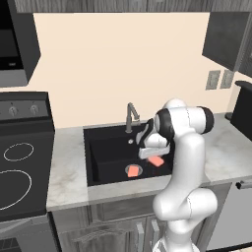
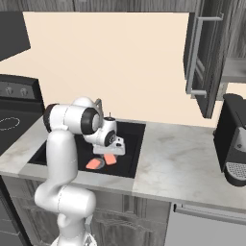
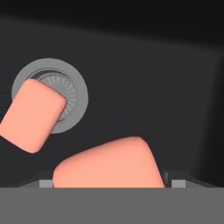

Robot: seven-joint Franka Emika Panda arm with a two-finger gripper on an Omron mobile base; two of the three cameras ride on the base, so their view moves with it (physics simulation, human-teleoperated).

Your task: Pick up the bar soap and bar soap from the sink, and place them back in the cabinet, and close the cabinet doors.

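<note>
- Overall, the worktop (image 2: 178, 158) spread pale and marbled around the tool (image 1: 153, 153), with the open cabinet (image 2: 207, 62) up and far off to the arm's right, its doors swung out so the long silver handle (image 2: 195, 57) faced the room.
- The sink (image 1: 106, 147), a black basin, lay directly under the tool, which hung low inside it; the faucet (image 1: 131, 116) stood behind the tool.
- The drain (image 3: 74, 94) sat on the basin floor a little nearer the front and to the left of the tool.
- One bar soap (image 3: 33, 114) lay partly over that drain, clear of the fingers.
- The nearer bar soap (image 3: 107, 164) was right at the fingertips (image 3: 177, 183) in the hand view, its long axis running roughly across the gap between them and slightly tilted. That looked like the block to take first.
- Judging by the grey tips flanking the block on both sides, the tool stood spread about as wide as the soap; whether the pads were already pressing it I could not tell.
- If not yet gripped, the coming move would call for a short drop straight down before squeezing.
</note>
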